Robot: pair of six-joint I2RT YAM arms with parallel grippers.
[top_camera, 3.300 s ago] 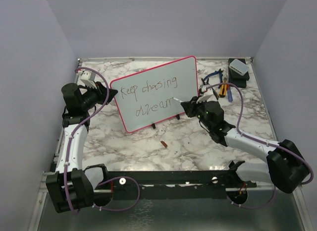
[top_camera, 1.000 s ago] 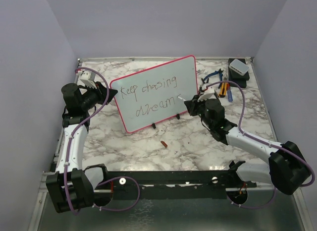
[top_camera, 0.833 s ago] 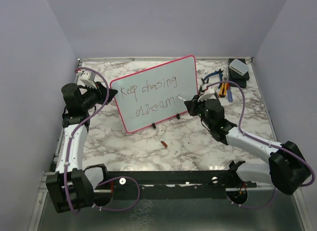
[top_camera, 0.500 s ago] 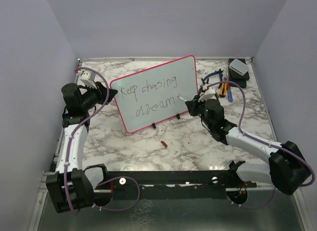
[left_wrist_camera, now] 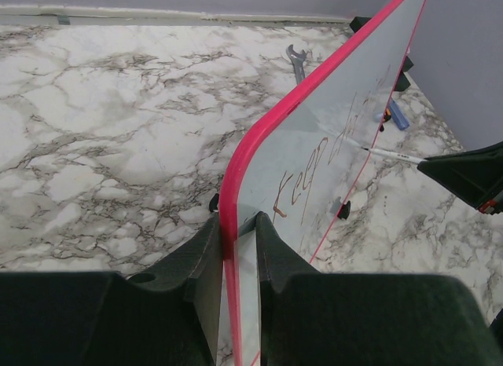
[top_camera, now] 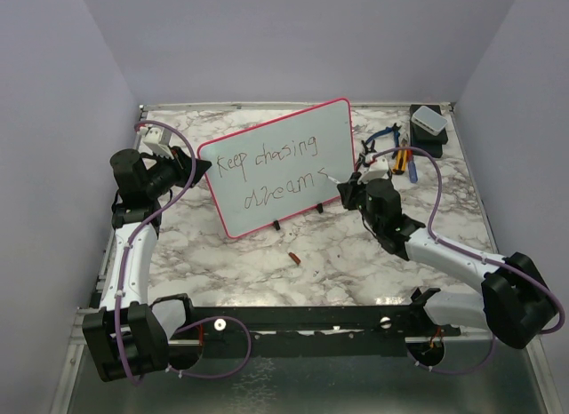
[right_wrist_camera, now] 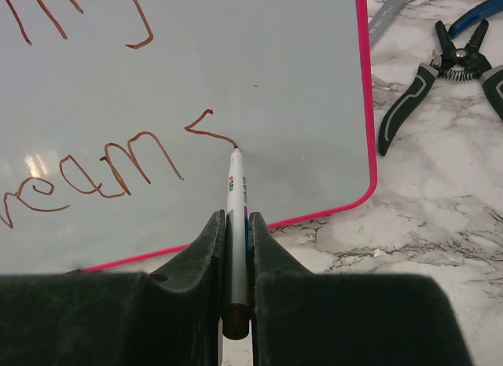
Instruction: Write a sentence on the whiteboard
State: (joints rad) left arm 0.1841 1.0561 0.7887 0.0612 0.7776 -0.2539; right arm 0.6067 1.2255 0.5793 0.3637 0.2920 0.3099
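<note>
The whiteboard (top_camera: 289,143) stands tilted on its black feet at the centre rear of the marble tabletop (top_camera: 356,254).

The left claw (left_wrist_camera: 236,226) is clamped on the red-pink frame at the board's left edge, one finger on each face. From the left wrist camera the board is seen nearly edge-on. Only "Keep" is legible there, and the remaining text is foreshortened into unreadable marks.

The right claw (right_wrist_camera: 236,236) is closed on a thin white marker (right_wrist_camera: 236,189). The marker tip touches the board face at the end of a short hooked stroke.

The sentence (top_camera: 267,170) reads "Keep chasing" on the upper line and "dream" plus that one stroke on the lower line.

The right wrist camera cuts off most of the writing. It shows only "ream", the stroke, and the descending tails of upper-line letters. The marker's rear end is visible between the fingers.

Black-handled pliers (right_wrist_camera: 405,107) lie on the tabletop just beyond the board's right edge. A small red object (top_camera: 293,257) lies in front of the board; it is too small to identify.
</note>
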